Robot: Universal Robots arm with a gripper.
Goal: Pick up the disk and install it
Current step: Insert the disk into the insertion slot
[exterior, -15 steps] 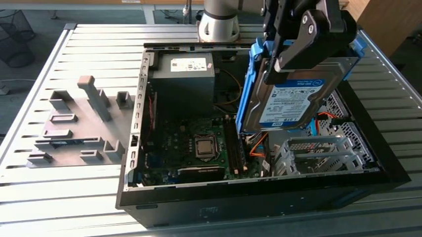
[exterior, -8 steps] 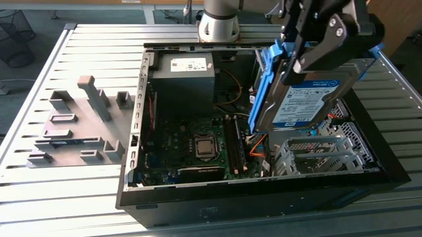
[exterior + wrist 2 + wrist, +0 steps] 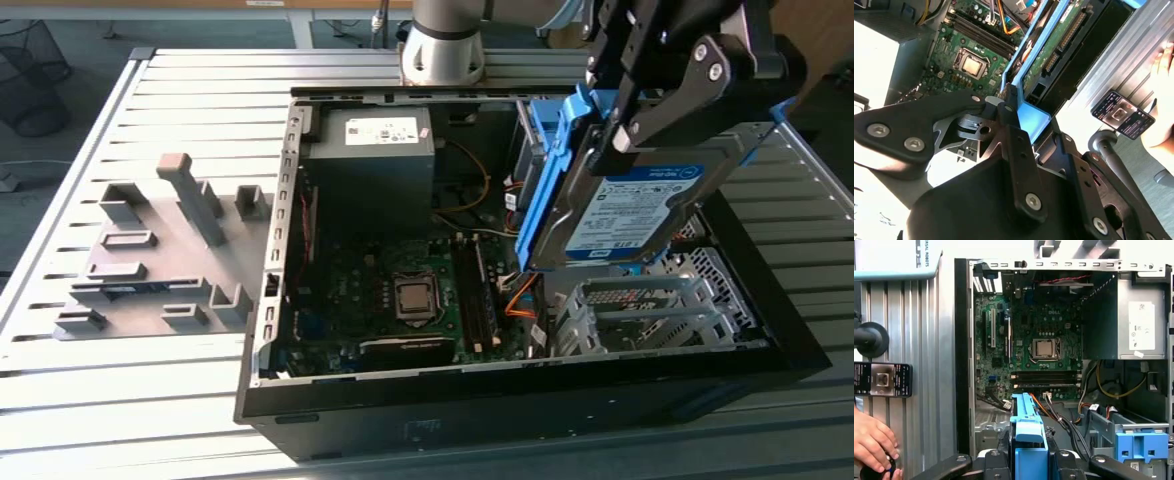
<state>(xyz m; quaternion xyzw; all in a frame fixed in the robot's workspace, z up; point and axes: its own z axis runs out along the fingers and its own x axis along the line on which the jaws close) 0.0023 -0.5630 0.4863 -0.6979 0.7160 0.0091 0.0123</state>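
The disk (image 3: 638, 205) hangs on edge, tilted, above the right side of the open computer case (image 3: 534, 405). It is silver with a white-and-blue label and a blue bracket (image 3: 577, 150) along its edges. My gripper (image 3: 625, 135) is shut on the disk's upper part. In the second wrist view my gripper (image 3: 1015, 111) clamps the blue bracket (image 3: 1029, 120), with the disk's green board (image 3: 1054, 47) beyond it. In the first wrist view my gripper (image 3: 1029, 459) holds the bracket (image 3: 1028, 427) over the case's drive area.
Inside the case are a grey power supply (image 3: 374, 150), the motherboard (image 3: 400, 290) and a metal drive cage (image 3: 654, 310) below the disk. A grey fixture plate (image 3: 160, 250) lies at the exterior view's left. A person's hand (image 3: 874, 442) and a dark device (image 3: 884, 380) are beside the case.
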